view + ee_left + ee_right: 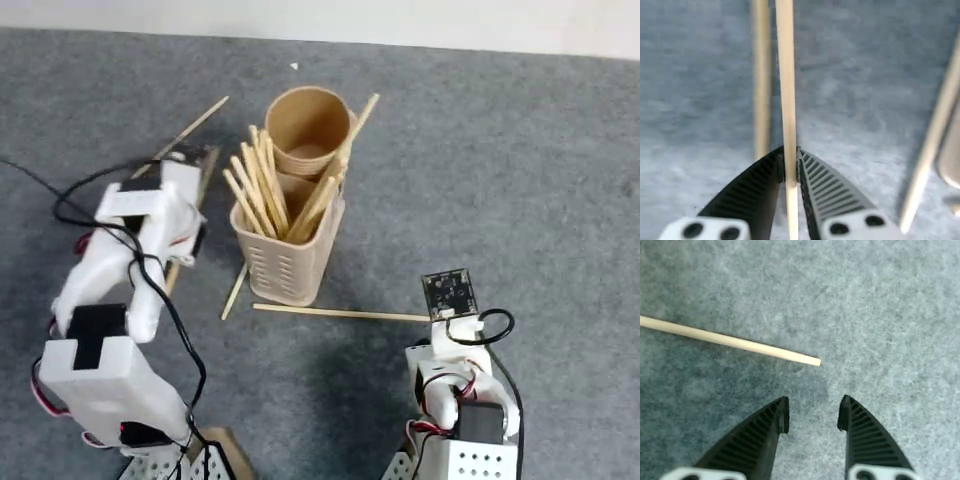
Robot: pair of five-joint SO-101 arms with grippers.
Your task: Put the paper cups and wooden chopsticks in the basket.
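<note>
A beige slotted basket (288, 262) stands mid-table with stacked paper cups (306, 128) and several wooden chopsticks (262, 192) in it. My left gripper (789, 167) is shut on one chopstick (785, 85), just above the grey mat, left of the basket in the high view (188, 160). A second chopstick (760, 75) lies alongside the held one. My right gripper (812, 415) stands open over the mat, a little short of the tip of a loose chopstick (730, 340). That stick lies flat in front of the basket (340, 314).
Another chopstick (236, 290) lies by the basket's near left corner, and one (195, 125) lies at the far left. A further stick (935, 135) runs past the left gripper's side. Cables (90, 195) loop around the left arm. Open grey mat spreads to the right.
</note>
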